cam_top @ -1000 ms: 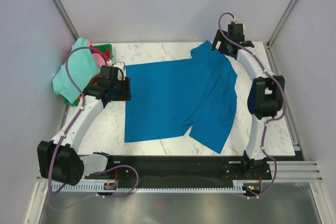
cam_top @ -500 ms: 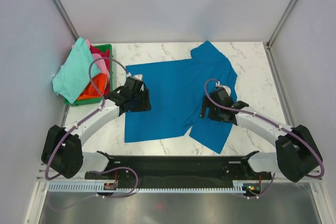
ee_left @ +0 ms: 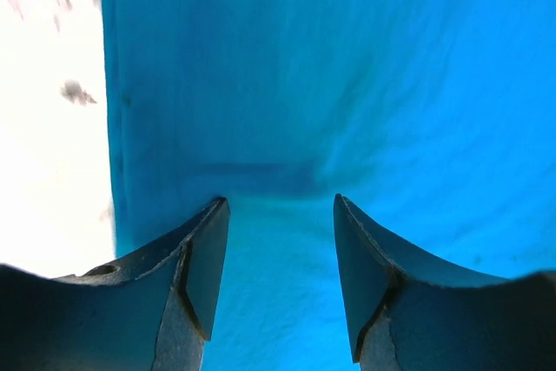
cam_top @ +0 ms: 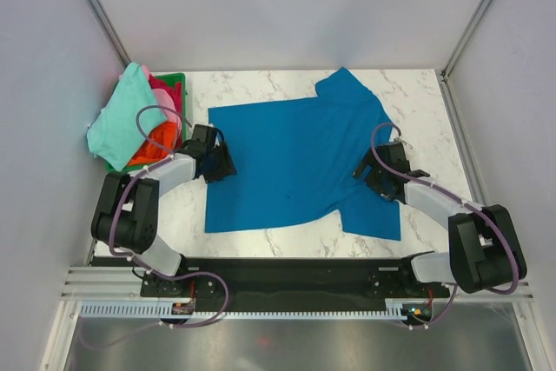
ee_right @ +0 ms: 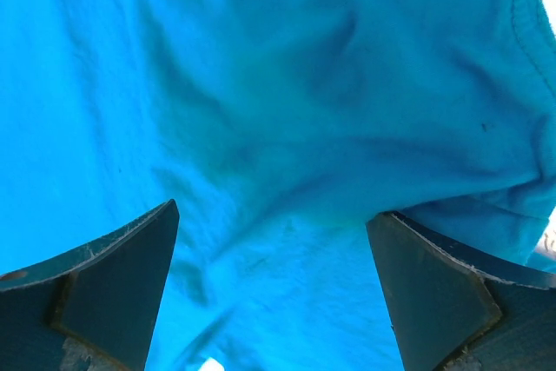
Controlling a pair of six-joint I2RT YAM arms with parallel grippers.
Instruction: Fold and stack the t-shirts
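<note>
1. One blue t-shirt (cam_top: 295, 162) is spread out on the marble-patterned tabletop (cam_top: 426, 110), between the two arms. Its left part lies flat and its right part is creased.
2. At the left edge of the blue t-shirt, the left end effector (cam_top: 219, 165) is positioned low over the cloth.
3. In the left wrist view, the left end effector (ee_left: 280, 206) is seen with its jaws parted. Blue cloth shows in the gap and bare tabletop lies just left of the shirt edge. Nothing is gripped.
4. Over the right side of the blue t-shirt, the right end effector (cam_top: 372, 176) is positioned.
5. In the right wrist view, the right end effector (ee_right: 274, 215) is seen with its jaws spread wide above wrinkled cloth. Nothing is held between them.
6. Contact between fingertips and cloth cannot be determined for either arm.
7. Other shirts are piled at the far left of the tabletop in a green basket (cam_top: 176, 78). A mint-green t-shirt (cam_top: 122, 123) is draped on top, with an orange-red t-shirt (cam_top: 155, 143) and pink cloth (cam_top: 165, 106) beside it.
</note>
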